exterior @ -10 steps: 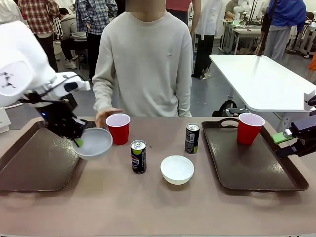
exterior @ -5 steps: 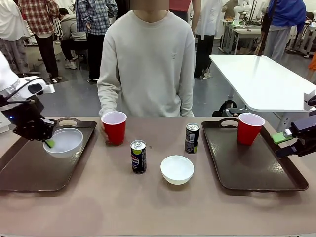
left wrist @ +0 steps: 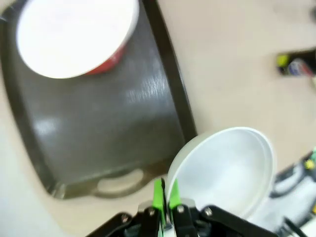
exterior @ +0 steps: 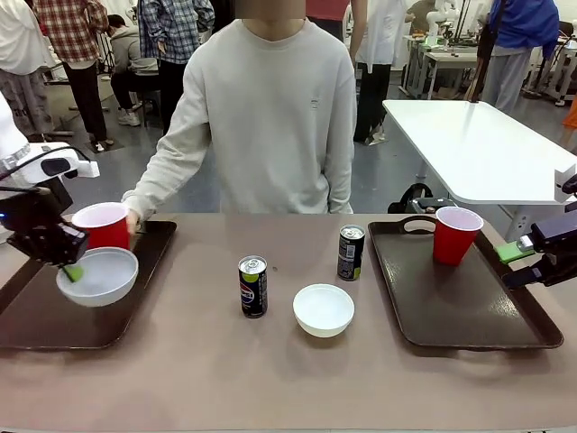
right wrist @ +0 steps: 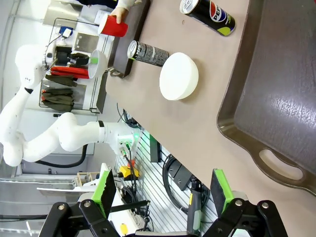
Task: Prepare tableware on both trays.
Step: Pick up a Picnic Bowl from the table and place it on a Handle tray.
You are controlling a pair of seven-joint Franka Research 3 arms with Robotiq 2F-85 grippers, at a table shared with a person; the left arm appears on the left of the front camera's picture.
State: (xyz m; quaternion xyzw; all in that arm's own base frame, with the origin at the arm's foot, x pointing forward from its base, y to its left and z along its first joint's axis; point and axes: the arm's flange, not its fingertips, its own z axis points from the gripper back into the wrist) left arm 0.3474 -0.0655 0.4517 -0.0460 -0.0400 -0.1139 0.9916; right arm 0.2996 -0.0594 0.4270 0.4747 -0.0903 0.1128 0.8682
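The job is sitting roughly at its midpoint. The left gripper (exterior: 70, 268) is clamping the rim of a white bowl (exterior: 99, 278) and is holding it over the left tray (exterior: 36, 316). Just behind it, the person's hand (exterior: 132, 219) is setting a red cup (exterior: 102, 225) on that same tray. The front view leaves it unclear whether the bowl is touching the tray or hanging just above it. The right tray (exterior: 451, 311) is carrying the other red cup (exterior: 456, 234) and nothing else. The second bowl (exterior: 324, 309) and both cans (exterior: 252, 286) (exterior: 351, 253) are waiting on the table between the trays, so each tray is lacking a can and the right one a bowl. The left wrist view is showing the green pads (left wrist: 158, 197) pinched together on the bowl's edge. The right wrist view is showing the right gripper (right wrist: 163, 192) with its fingers wide apart and empty, hovering near the right tray's handle.
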